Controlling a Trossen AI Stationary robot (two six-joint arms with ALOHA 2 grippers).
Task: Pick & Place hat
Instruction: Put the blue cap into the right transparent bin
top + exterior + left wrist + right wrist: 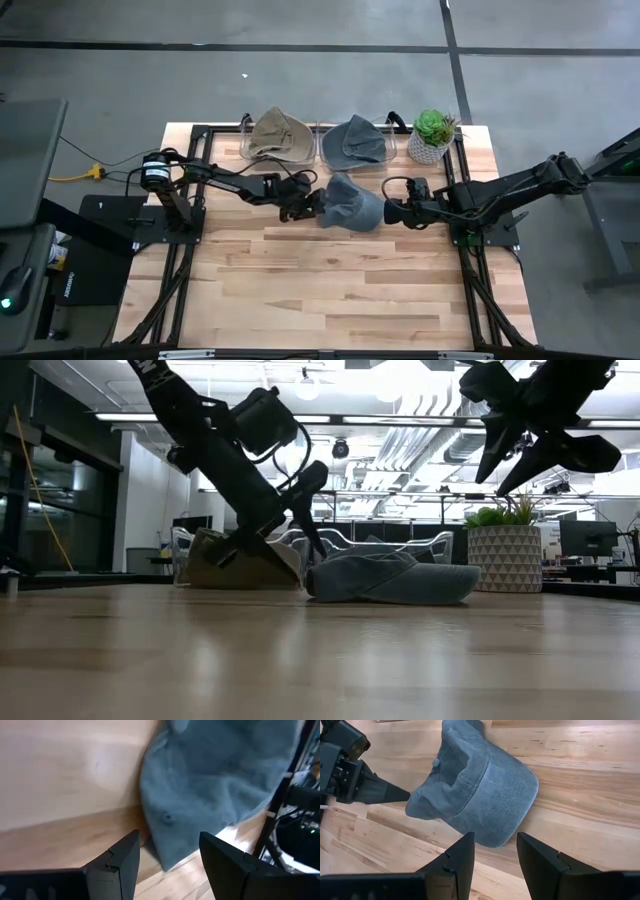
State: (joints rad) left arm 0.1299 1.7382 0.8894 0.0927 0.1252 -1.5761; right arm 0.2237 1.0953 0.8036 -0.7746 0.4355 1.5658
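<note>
A blue-grey hat (352, 203) lies flat on the wooden table (330, 290), a little toward the back edge from the middle. The left gripper (308, 205) sits just beside its left side, low over the wood, fingers parted and holding nothing. The right gripper (390, 211) hangs raised just off the hat's right side, its fingers also apart and empty. Along the back edge sit a tan hat (279, 134) and a second blue-grey hat (355, 141) in clear trays, with a potted plant (433, 135) toward the back right corner.
</note>
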